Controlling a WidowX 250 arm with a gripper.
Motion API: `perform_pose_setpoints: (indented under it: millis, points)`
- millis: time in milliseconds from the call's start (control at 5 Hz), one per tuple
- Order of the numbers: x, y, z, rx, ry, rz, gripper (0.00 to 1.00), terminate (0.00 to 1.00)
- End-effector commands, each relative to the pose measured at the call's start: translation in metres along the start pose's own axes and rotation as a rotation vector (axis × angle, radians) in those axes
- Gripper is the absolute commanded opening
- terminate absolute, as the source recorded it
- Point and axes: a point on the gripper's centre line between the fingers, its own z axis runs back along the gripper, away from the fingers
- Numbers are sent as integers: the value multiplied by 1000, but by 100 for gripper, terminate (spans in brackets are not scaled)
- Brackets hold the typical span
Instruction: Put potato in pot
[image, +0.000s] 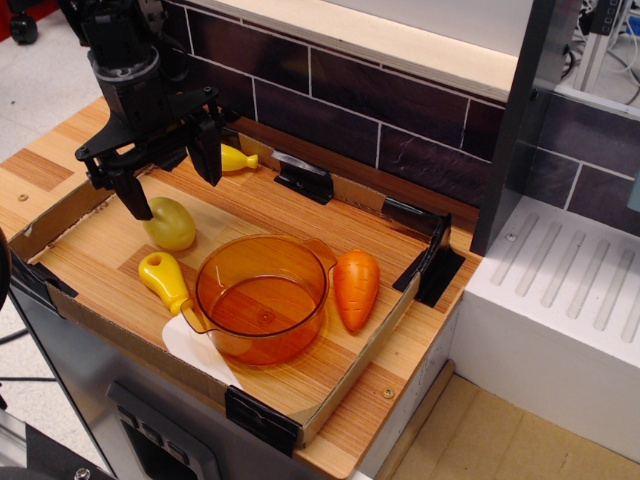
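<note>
The black gripper (172, 178) hung with its two fingers spread wide apart, holding nothing. It was just above the potato (171, 225), and the left finger (133, 194) covered the potato's upper left edge. The potato lay on the wooden tray (290, 205), in its left part. The pot (262, 297) stood to the right of it and nearer, with an orange handle (164, 279) pointing left. An orange carrot (356, 288) lay just right of the pot. A yellow banana-like toy (238, 158) lay at the far side, partly hidden behind the gripper.
</note>
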Motion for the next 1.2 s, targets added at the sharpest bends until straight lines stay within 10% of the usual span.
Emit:
perform_pose_setpoints:
  millis: [0, 600, 800, 1000]
  points:
    - [9, 2, 3, -2, -47, 19, 100, 0]
    - [7, -4, -22, 74, -89, 73, 100, 0]
    - [-1, -6, -24, 71, -84, 63, 0, 0]
    - [-3, -8, -24, 77, -56, 75, 0, 0]
